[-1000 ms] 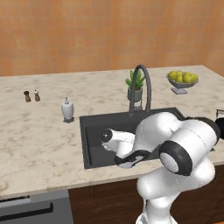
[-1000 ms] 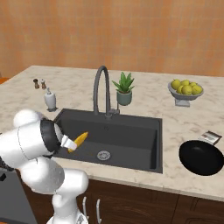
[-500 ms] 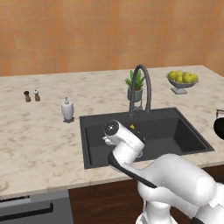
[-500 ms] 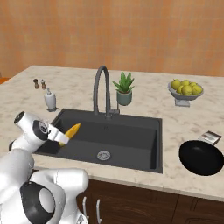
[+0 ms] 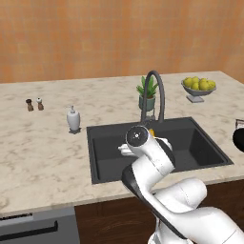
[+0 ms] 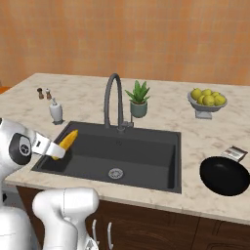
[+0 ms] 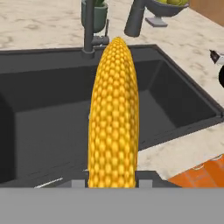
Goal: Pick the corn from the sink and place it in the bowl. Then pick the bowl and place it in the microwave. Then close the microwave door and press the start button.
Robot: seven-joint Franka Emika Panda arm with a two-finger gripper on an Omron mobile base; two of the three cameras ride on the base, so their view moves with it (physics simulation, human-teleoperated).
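Observation:
The corn [image 6: 68,141] is a yellow cob held above the left end of the sink [image 6: 146,161], pointing up and to the right. My gripper [image 6: 52,149] is shut on its lower end. In the hand view the corn [image 7: 113,113] stands straight up between my fingertips [image 7: 78,183], with the dark sink [image 7: 39,113] behind it. From the left base view, my white hand hides all but a sliver of the corn [image 5: 151,132] over the sink [image 5: 190,147]. The black bowl [image 6: 224,176] sits on the counter right of the sink, empty, and shows as the bowl [image 5: 239,138] at the right edge.
An arched faucet [image 6: 113,100] and a potted plant [image 6: 138,100] stand behind the sink. A grey pedestal bowl of lemons [image 6: 207,100] is at the back right. A soap dispenser [image 6: 56,111] and two small shakers [image 6: 44,93] stand at the back left.
The arm has swung and folded. The hand with the corn has moved a little left and up in the right base view. The grip on the corn is unchanged.

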